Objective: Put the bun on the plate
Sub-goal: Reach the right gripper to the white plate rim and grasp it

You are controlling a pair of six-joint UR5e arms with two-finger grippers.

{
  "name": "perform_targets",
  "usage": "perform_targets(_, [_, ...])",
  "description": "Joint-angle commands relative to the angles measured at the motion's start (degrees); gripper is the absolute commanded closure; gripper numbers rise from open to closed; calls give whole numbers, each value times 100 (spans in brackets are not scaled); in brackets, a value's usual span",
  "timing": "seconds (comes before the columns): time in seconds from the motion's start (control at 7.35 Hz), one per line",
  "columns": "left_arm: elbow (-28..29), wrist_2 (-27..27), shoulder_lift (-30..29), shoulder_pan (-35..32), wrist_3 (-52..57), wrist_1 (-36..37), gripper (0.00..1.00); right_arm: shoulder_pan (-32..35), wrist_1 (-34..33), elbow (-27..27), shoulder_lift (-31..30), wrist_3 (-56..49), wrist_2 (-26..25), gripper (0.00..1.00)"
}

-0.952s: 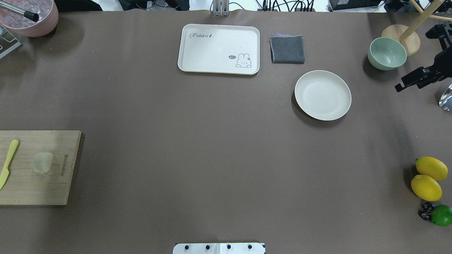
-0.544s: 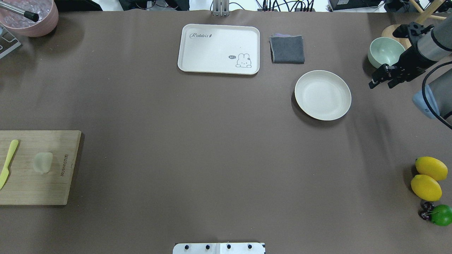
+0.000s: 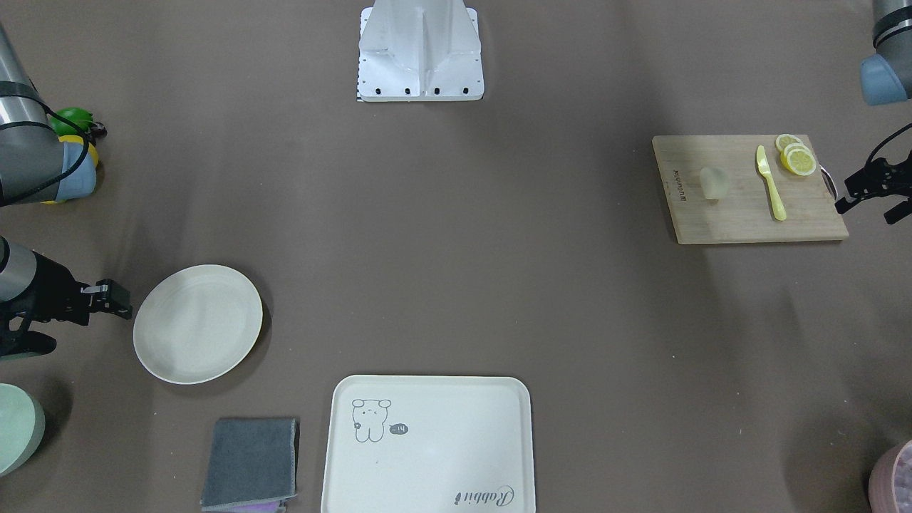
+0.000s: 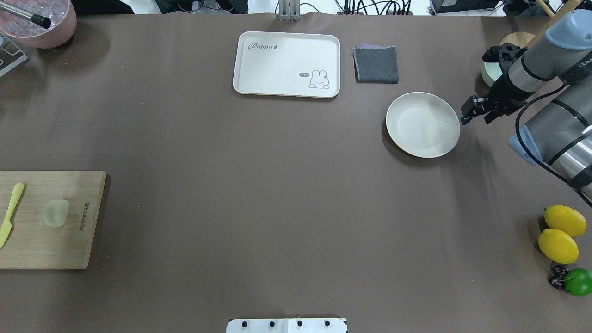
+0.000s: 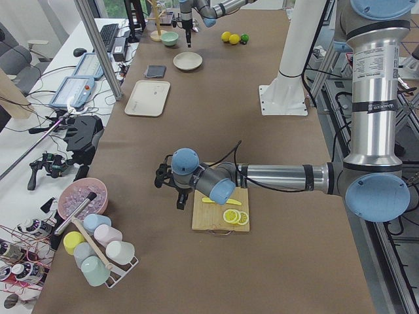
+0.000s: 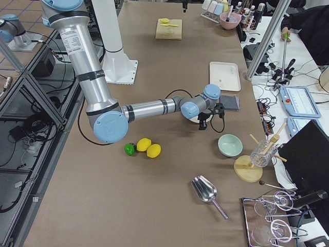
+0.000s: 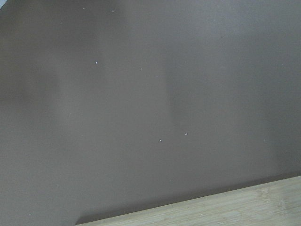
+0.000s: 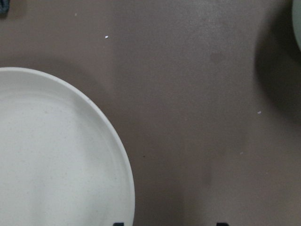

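Two grippers and one table layout, read from the robot's left to its right, every place given against the plate (image 4: pixel 423 125). Far to the plate's left, the left gripper (image 3: pixel 866 211) is hanging just off the outer edge of a wooden cutting board (image 4: pixel 88 240), its fingers standing apart and gripping nothing. The bun (image 4: pixel 56 212) is lying on that board, well apart from the plate, with a yellow-green knife (image 4: pixel 11 210) and lemon slices (image 3: pixel 796 157) on its side away from the plate. A cream tray (image 4: pixel 277 64) (rabbit drawing in one corner) is sitting beyond the plate and to its left, and a folded grey cloth (image 4: pixel 376 64) is lying between tray and plate. Just beside the plate's right rim the right gripper (image 4: pixel 474 115) is hovering, fingers parted and holding nothing. A green bowl (image 3: pixel 14 434) is standing farther right of the plate. Two lemons (image 4: pixel 558 246) and a lime (image 4: pixel 578 282) are lying right of it, towards the robot.
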Motion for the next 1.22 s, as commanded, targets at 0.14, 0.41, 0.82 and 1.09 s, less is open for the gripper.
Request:
perform_targets(0.14, [-19, 68, -9, 59, 0, -3, 3, -98, 498, -260, 145, 580, 12, 33])
perform_targets(0.41, [-37, 103, -18, 77, 0, -11, 3, -106, 498, -269, 154, 694, 21, 40])
perform_targets(0.82, [-37, 103, -18, 77, 0, -11, 3, -203, 498, -322, 180, 730, 21, 45])
perform_targets(1.09, [-37, 103, -18, 77, 0, -11, 3, -238, 498, -357, 198, 730, 12, 66])
